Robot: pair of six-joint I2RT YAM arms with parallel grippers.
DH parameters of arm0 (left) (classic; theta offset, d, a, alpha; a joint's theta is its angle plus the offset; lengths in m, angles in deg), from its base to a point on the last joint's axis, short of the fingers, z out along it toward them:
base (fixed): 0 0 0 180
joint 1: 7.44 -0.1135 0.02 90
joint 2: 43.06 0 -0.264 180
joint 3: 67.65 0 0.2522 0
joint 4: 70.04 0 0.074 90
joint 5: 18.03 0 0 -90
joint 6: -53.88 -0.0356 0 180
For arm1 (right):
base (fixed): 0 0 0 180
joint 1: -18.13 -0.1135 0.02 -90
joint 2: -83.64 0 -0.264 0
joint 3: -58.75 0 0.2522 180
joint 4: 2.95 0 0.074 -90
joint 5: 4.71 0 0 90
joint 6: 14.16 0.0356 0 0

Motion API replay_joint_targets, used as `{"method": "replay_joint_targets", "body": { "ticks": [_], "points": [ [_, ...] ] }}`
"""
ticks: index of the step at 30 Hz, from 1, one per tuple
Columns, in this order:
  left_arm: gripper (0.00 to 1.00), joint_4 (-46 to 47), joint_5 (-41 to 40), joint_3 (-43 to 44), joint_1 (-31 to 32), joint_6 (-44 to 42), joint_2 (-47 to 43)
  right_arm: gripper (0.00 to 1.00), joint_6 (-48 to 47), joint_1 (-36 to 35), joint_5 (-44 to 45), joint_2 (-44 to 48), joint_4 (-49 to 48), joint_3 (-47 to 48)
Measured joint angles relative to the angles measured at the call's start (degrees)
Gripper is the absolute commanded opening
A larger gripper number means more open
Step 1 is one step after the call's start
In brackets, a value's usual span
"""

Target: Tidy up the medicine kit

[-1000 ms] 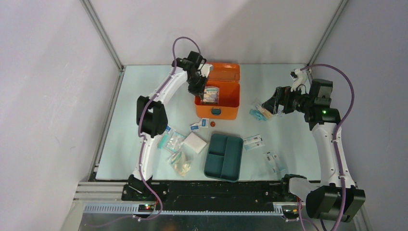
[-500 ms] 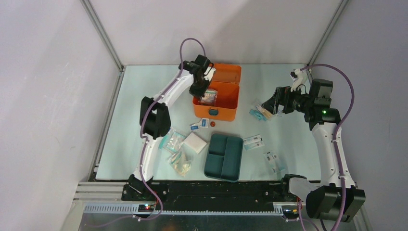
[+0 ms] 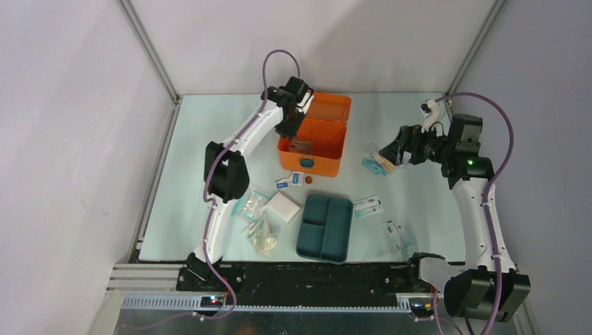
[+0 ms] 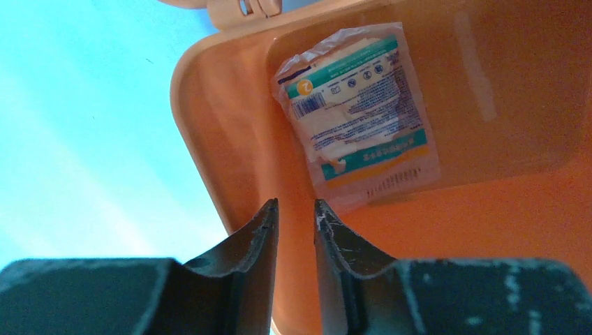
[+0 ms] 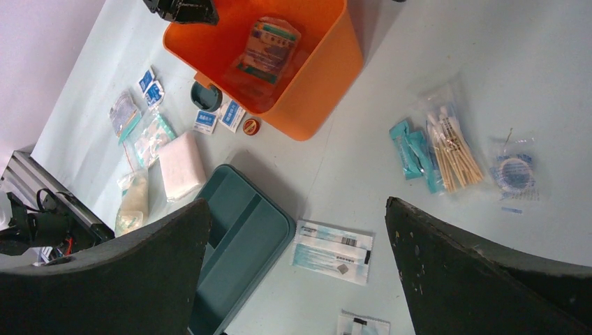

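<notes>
Orange kit standing at about 12 o'clock on the bench, lid thrown back, latch side facing 6. One printed packet lying flat on the kit floor, clear of the left gripper. Left jaws parted by a narrow gap, nothing between them, poised over the kit's 9 o'clock wall. Reads as a drop just made: packet down, jaws slackening.

Right gripper hanging at about 3 o'clock, well apart from the kit, jaws spread wide and empty. Below it, a bag of swabs with a teal packet touching its side, and a clear pouch just beside those.

Loose on the bench toward 6 o'clock: teal tray, empty as far as can be seen; white pad and several clear bags at 9 to 10 o'clock of the tray; small blue-white sachets just in front of the latch; a flat strip packet at the tray's 2 o'clock; another packet toward 4.

Judged early in the job: one item stowed, most still out. Next call for the left: lift straight up clear of the wall before swinging toward 6 for the sachets or pad. For the right: drop onto the swab bag, pinch the film rather than the sticks, carry toward 9 into the kit. Worth staggering the two, since both would crowd the same opening. Thin film likely to slip or bunch; flat sachets hard to get under.
</notes>
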Motion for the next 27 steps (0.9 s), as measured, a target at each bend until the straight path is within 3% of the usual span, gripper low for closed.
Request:
{"method": "replay_joint_targets", "body": {
  "ticks": [5, 11, 13, 18, 23, 27],
  "points": [
    [0.36, 0.0, -0.5, 0.4, 0.0, 0.0, 0.0, 1.00, 0.0, 0.0, 0.0, 0.0, 0.0, 0.0],
    [0.48, 0.0, -0.3, 0.9, 0.0, 0.0, -1.1, 1.00, 0.0, -0.1, 0.0, 0.0, 0.0, 0.0],
    [0.55, 0.0, -0.4, 1.2, 0.0, -0.4, -2.8, 1.00, 0.0, -0.2, 0.0, 0.0, 0.0, 0.0],
    [0.59, 0.5, 0.3, 2.0, -0.8, -1.0, -11.3, 1.00, 0.0, -0.5, 0.0, 0.0, 0.0, 0.0],
    [0.58, 2.5, 7.0, -7.1, -5.8, 1.2, -26.4, 1.00, 0.0, -0.8, 0.0, 0.0, 0.0, 0.0],
    [0.57, 4.0, 12.5, -20.5, -13.5, 1.9, -35.8, 1.00, 0.0, -1.2, 0.0, 0.0, 0.0, 0.0]
  ]
}}
